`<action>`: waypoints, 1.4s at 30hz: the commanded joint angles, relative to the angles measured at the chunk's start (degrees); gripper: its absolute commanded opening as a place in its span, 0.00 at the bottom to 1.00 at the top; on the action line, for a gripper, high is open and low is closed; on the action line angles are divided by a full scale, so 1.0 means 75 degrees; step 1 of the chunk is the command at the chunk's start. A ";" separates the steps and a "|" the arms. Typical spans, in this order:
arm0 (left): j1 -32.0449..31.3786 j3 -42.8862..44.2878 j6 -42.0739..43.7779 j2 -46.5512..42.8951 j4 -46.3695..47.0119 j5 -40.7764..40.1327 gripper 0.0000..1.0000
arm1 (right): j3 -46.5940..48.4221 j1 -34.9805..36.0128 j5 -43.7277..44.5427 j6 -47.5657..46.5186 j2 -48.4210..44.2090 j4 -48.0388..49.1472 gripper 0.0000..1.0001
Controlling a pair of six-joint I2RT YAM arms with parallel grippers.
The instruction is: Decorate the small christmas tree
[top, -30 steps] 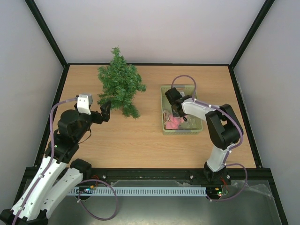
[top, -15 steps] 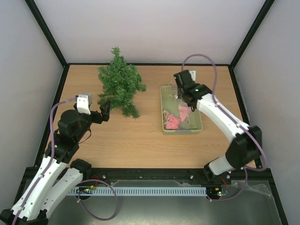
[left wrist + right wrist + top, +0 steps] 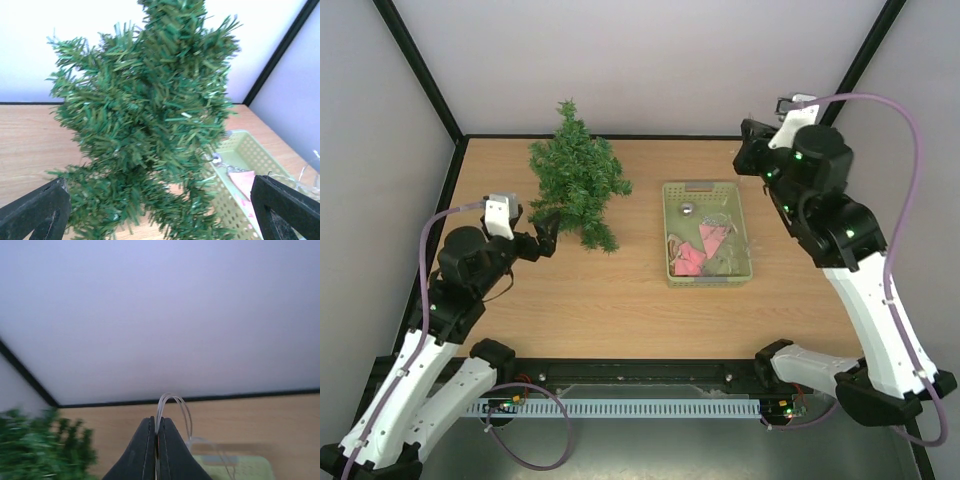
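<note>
Clear wire, pinched by the closed right gripper, may snag the pale green basket; left gripper stands open.

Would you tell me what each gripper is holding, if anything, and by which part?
The right gripper is shut on a thin clear wire, pinched at a loop. The left gripper, open, holds nothing.

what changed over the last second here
The right pincer shut on a thin clear wire loop and rose from the pale green plastic basket to the far right. The left pincer stayed open by the small dark green bristly christmas tree; tree and basket unmoved.
</note>
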 commanded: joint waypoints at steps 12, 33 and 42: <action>-0.0412 0.0600 -0.0427 0.0495 0.0857 0.2337 0.94 | 0.0828 -0.0005 -0.4933 0.1363 -0.0605 0.2732 0.02; -0.4532 0.1116 -0.0704 0.5041 0.4391 -0.0222 0.90 | 0.0521 -0.0005 -0.4915 0.1844 -0.1010 0.3656 0.02; -0.5194 0.0907 -0.0831 0.6776 0.6529 0.0608 0.92 | 0.0166 -0.0006 -0.3808 0.2021 -0.1179 0.3693 0.02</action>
